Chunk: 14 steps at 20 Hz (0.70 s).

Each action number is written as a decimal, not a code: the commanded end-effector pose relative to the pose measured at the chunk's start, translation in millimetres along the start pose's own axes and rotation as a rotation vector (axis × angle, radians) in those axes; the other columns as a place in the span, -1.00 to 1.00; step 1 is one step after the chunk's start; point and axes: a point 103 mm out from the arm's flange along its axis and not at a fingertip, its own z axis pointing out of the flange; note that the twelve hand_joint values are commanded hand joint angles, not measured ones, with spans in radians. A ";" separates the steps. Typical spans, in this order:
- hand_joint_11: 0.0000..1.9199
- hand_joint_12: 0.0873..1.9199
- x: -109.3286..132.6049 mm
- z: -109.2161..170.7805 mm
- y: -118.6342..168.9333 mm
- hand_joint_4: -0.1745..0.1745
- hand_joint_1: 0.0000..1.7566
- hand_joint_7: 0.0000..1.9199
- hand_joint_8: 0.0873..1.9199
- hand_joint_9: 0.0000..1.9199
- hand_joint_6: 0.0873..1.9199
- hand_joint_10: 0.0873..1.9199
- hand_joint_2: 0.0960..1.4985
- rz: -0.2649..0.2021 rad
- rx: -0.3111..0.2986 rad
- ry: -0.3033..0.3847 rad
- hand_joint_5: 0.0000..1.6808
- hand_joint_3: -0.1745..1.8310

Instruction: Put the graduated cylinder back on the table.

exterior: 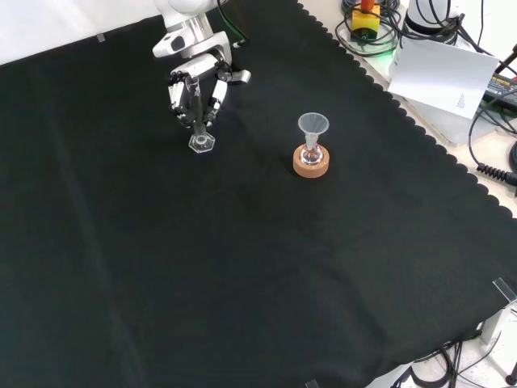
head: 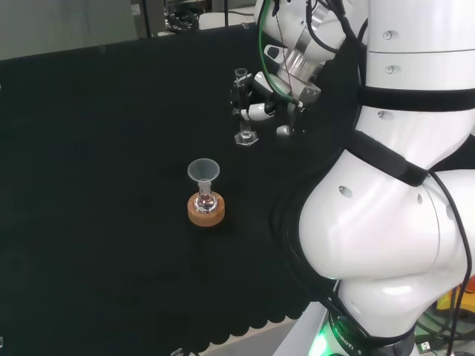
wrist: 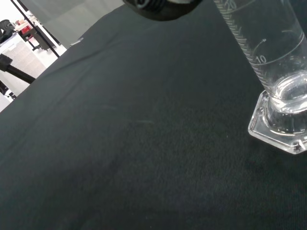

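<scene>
Where the black cloth [exterior: 266, 267] covers the bench, two glass groups are seen: one graduated cylinder [exterior: 198, 121] and one small flask [exterior: 310, 153] with one funnel [exterior: 313, 124] in its neck, set on one cork ring [exterior: 311, 164].

In the front view the cylinder is held upright toward eleven o'clock of the cloth's middle, with its hexagonal foot [exterior: 201, 143] just above the cloth. The flask on its ring sits toward four o'clock of the cylinder, well apart from it.

The hand [exterior: 196, 85] comes down from twelve o'clock in the front view, its fingers [exterior: 216, 95] curled round the cylinder's upper tube on both sides, so it grips the cylinder. In the head view the hand [head: 269, 100] reaches the cylinder [head: 243, 104] from three o'clock. The wrist view shows the cylinder's lower tube [wrist: 268, 43], with its printed scale, and the foot [wrist: 280, 124] just above the cloth.
</scene>
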 end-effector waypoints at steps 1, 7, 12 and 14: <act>0.30 -0.35 -0.4 2.9 -0.1 0.12 0.38 0.03 -0.02 0.52 0.20 -1.00 0.49 -0.002 0.004 0.010 0.08 -0.83; 0.30 -0.35 -1.6 5.1 0.1 0.12 0.38 0.02 -0.01 0.51 0.20 -1.00 0.50 -0.002 0.005 0.023 0.08 -0.83; 0.27 -0.33 -3.6 6.9 0.5 0.12 0.38 0.00 0.02 0.50 0.23 -1.00 0.51 -0.003 0.016 0.038 0.06 -0.83; 0.26 -0.30 -3.8 6.9 0.5 0.12 0.37 -0.01 0.04 0.49 0.24 -1.00 0.51 -0.006 0.023 0.039 0.04 -0.82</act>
